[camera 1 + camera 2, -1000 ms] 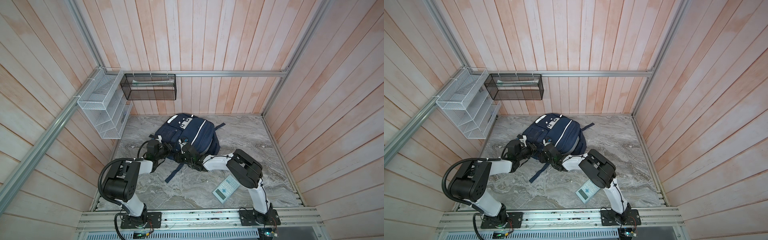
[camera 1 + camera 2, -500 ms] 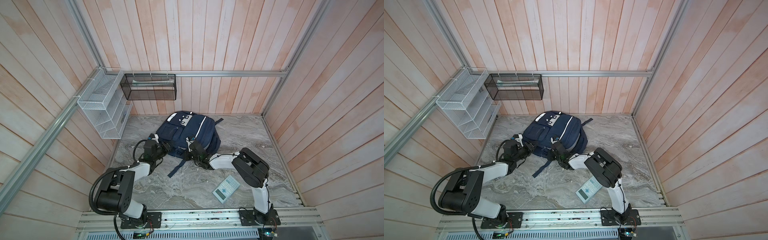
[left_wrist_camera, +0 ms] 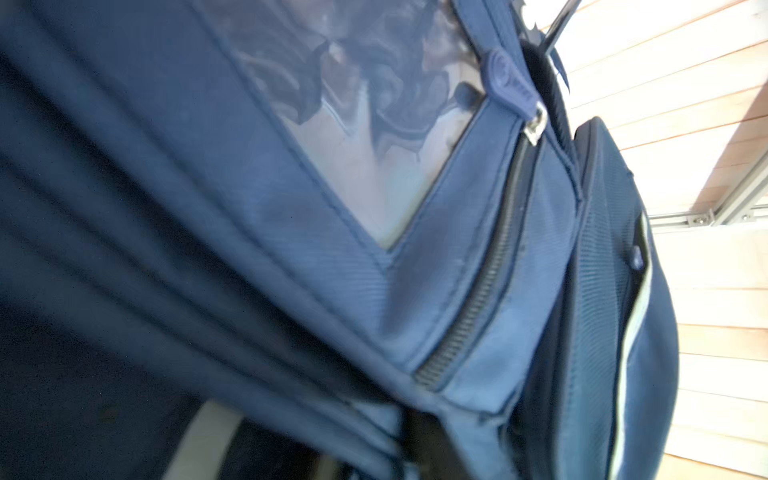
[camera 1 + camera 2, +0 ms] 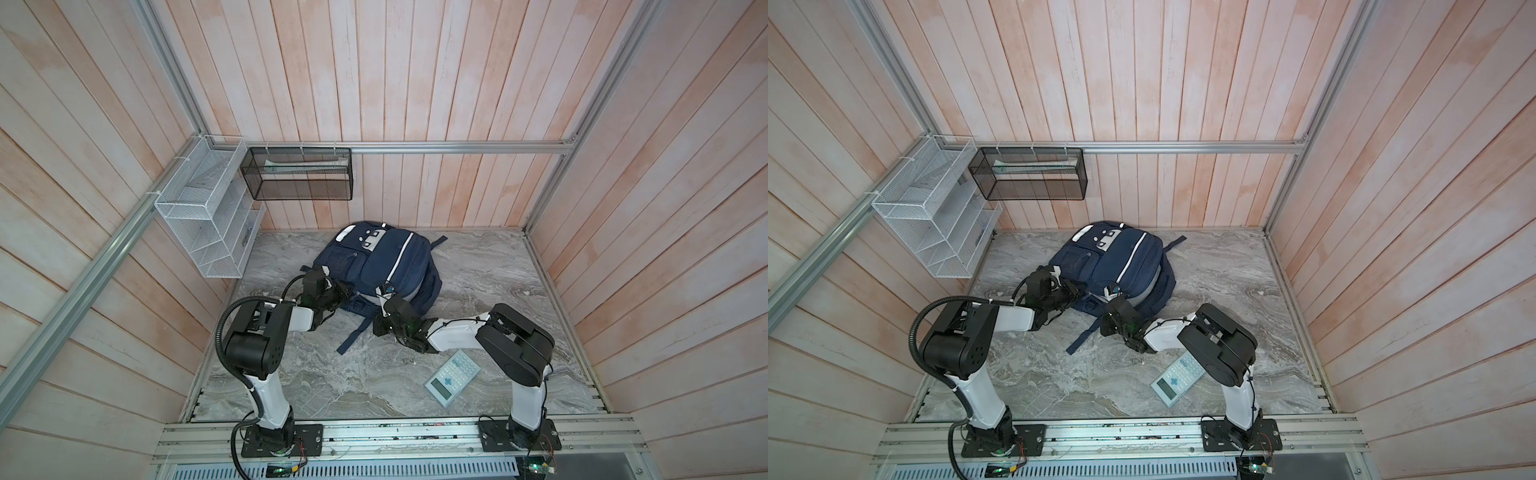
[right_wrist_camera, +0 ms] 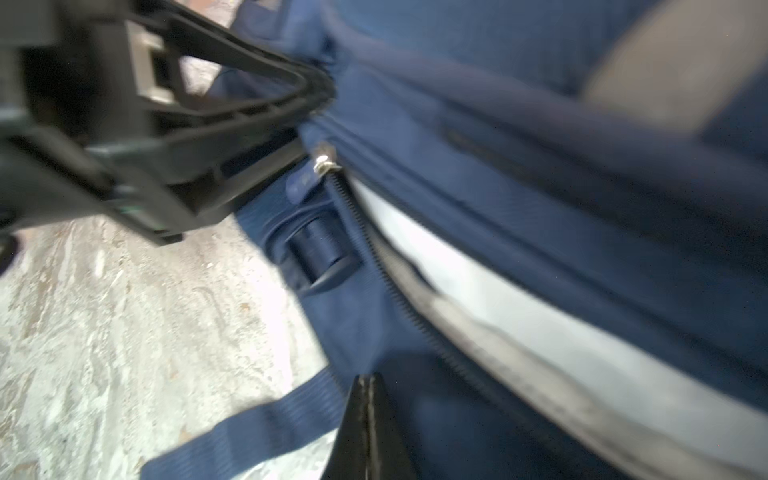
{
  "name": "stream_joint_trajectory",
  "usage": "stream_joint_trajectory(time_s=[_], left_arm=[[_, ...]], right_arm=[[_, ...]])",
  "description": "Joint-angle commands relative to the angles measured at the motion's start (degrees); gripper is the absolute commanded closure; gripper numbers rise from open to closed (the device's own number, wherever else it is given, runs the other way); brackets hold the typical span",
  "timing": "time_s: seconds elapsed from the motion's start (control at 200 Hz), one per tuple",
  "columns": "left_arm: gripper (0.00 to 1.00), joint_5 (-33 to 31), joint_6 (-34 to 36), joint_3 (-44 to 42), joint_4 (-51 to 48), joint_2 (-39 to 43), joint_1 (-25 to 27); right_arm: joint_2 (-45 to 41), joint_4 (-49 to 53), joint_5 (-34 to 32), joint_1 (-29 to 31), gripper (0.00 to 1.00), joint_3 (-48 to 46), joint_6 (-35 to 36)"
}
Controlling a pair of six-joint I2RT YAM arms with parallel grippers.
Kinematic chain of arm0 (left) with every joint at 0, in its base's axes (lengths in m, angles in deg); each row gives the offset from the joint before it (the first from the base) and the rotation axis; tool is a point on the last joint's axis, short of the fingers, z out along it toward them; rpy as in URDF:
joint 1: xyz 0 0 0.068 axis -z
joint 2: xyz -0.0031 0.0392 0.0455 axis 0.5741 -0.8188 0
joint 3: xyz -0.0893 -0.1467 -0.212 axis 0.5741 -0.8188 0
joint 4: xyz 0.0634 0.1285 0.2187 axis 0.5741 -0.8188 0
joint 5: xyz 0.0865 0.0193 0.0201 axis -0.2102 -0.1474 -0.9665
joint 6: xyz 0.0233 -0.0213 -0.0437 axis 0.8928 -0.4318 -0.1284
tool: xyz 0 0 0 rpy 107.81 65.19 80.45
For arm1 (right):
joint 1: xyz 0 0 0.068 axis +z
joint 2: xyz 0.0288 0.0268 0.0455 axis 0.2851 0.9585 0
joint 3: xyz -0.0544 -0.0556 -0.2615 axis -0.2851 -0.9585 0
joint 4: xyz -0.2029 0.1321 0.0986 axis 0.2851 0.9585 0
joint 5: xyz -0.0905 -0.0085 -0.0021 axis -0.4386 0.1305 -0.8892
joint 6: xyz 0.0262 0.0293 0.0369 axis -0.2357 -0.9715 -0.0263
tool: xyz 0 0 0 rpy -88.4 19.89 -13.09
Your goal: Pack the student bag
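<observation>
CHANGE — both claws just closed: left gripper (image 5: 321, 90) pinches student bag (image 4: 386, 266) fabric, right gripper (image 5: 365, 390) tips together, hold unclear | BAG — on table (image 4: 311, 374) beyond calculator (image 4: 453, 378), which lies outside | MEANING — probably bracing to work the zip (image 5: 372, 249).

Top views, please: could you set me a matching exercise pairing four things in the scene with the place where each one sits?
Things
1. student bag
2. calculator
3. white wire rack
4. black mesh basket

Places
A. hanging from the back rail
B. flat on the marble floor, near the front
C. on the floor, near the back
D. mounted on the left side wall

Pairs: 1-C, 2-B, 3-D, 4-A
</observation>
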Motion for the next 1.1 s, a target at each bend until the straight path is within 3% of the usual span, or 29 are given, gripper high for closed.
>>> stream_joint_trajectory(time_s=[0.0, 0.05, 0.15, 0.265, 0.63, 0.74, 0.815, 1.095], left_arm=[[0.93, 2.24, 0.06, 1.27, 2.64, -1.05, 1.67], [0.94, 3.02, -0.53, 0.18, 3.88, -0.34, 2.20], [0.98, 4.34, -3.27, -2.56, 5.30, 2.52, 3.53], [0.97, 3.72, -6.79, -7.07, 7.97, 6.91, 6.80], [0.97, -1.63, -12.55, -14.20, 14.37, 12.35, 13.23], [0.97, -1.86, -13.17, -14.10, 14.70, 12.35, 13.99], [0.97, -0.97, -14.11, -13.99, 15.68, 12.19, 14.39], [0.97, -2.42, -13.63, -14.14, 12.89, 14.95, 16.19]], right_arm=[[-1.43, -1.31, -0.77, 0.81, 1.00, -1.48, 0.72], [-1.97, -3.69, -1.04, 0.79, 1.00, -2.67, 0.21], [-3.12, -7.79, -1.23, 0.76, 0.86, -4.52, -1.36], [-4.92, -13.11, -0.88, 0.73, 0.79, -7.72, -4.70], [-19.11, -12.01, -1.58, 2.25, 0.75, -21.08, -9.72], [-22.59, -10.76, -0.63, 2.69, 0.57, -21.56, -9.97], [-22.15, -9.57, 0.01, 2.69, 0.50, -19.66, -9.46], [-16.61, -7.56, 1.14, 0.64, 0.50, -14.92, -14.47]])
